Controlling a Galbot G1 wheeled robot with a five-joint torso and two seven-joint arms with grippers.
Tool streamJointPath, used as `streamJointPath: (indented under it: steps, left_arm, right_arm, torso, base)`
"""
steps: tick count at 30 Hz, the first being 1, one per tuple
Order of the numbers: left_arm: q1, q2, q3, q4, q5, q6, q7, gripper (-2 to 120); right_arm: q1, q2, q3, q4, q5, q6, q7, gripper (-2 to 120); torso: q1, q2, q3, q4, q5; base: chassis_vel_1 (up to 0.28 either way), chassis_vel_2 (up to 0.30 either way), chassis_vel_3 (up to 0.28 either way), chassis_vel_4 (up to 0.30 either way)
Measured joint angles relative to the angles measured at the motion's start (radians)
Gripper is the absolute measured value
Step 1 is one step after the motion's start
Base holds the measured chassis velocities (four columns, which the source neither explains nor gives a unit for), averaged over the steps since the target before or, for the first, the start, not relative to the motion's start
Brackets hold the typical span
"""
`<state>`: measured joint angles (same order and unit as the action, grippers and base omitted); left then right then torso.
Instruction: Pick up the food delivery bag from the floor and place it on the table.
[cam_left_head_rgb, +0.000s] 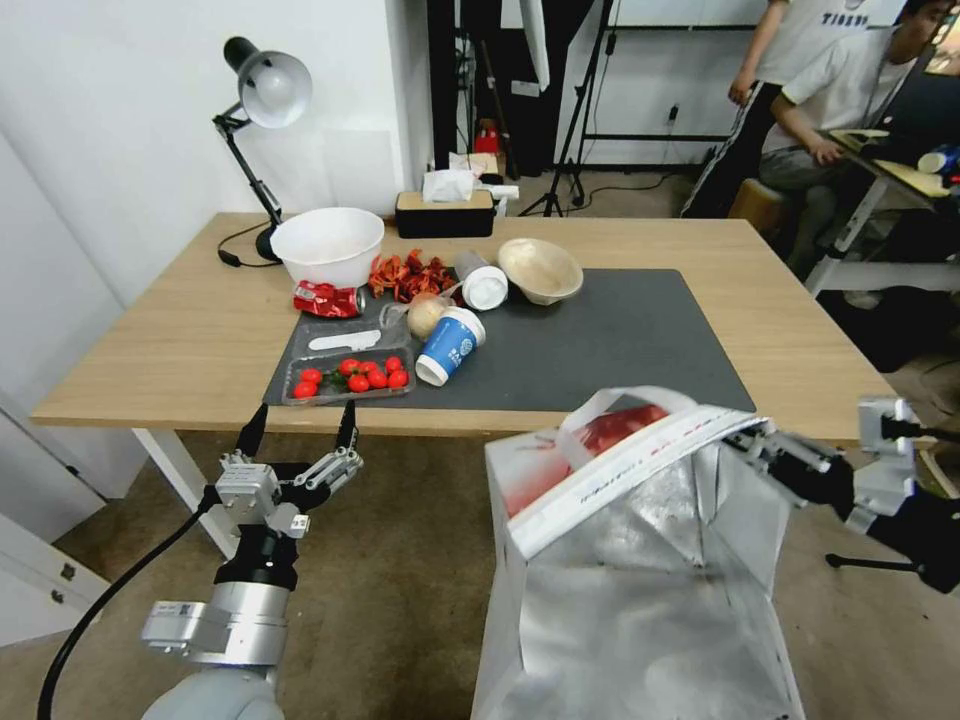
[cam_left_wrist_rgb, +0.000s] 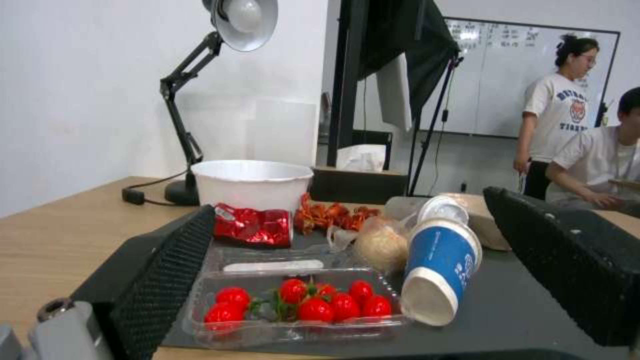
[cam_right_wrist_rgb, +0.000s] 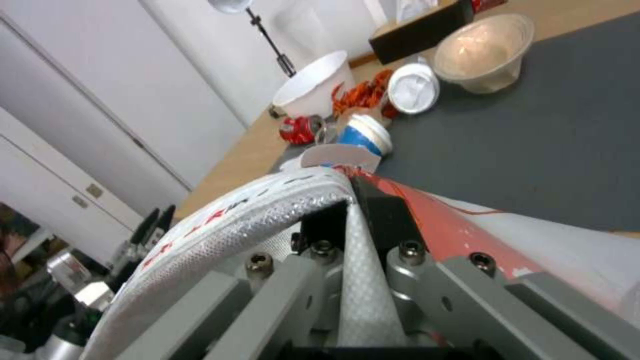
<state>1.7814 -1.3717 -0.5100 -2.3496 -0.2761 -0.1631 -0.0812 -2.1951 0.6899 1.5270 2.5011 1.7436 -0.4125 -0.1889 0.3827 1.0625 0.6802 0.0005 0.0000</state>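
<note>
The food delivery bag (cam_left_head_rgb: 640, 560) hangs off the floor (cam_left_head_rgb: 400, 580), tilted, its silver foil lining facing me and its red face toward the table (cam_left_head_rgb: 160, 340). Its top rim sits about level with the table's front edge. My right gripper (cam_left_head_rgb: 755, 440) is shut on the bag's upper rim at its right corner. In the right wrist view the white rim (cam_right_wrist_rgb: 220, 225) is pinched in the right gripper (cam_right_wrist_rgb: 353, 200). My left gripper (cam_left_head_rgb: 305, 408) is open and holds nothing, just before the table's front edge. In the left wrist view the left gripper (cam_left_wrist_rgb: 348, 201) faces the tomato tray.
On the dark grey mat (cam_left_head_rgb: 620, 340) the left half holds a tomato tray (cam_left_head_rgb: 350, 378), a tipped blue cup (cam_left_head_rgb: 448, 346), red crayfish shells (cam_left_head_rgb: 408, 275) and a beige bowl (cam_left_head_rgb: 540, 270). A desk lamp (cam_left_head_rgb: 262, 120) stands at the back left. The mat's right half is bare.
</note>
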Motion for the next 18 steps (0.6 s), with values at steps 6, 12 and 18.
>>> streamJointPath:
  steps: [6,12,18]
  left_arm:
    - [0.002,-0.003,0.000,-0.004,0.004,-0.001,0.000,100]
    - [0.006,-0.007,-0.004,-0.010,0.009,-0.001,-0.001,100]
    - [0.010,-0.013,-0.005,-0.012,0.019,-0.001,-0.002,100]
  right_arm:
    - [0.062,-0.021,0.025,0.000,0.073,-0.007,0.032,0]
    - [0.208,-0.093,0.007,0.000,0.145,0.004,0.061,0]
    - [0.313,-0.162,-0.051,0.000,0.170,0.043,0.065,0]
  torso:
    - [0.000,0.000,0.000,0.0001,0.0001]
    - [0.000,-0.001,0.000,0.0002,0.0000]
    - [-0.001,-0.001,-0.001,0.0003,0.0001]
  base:
    - [0.000,0.000,0.000,0.000]
    - [0.000,0.000,0.000,0.000]
    - [0.000,0.000,0.000,0.000]
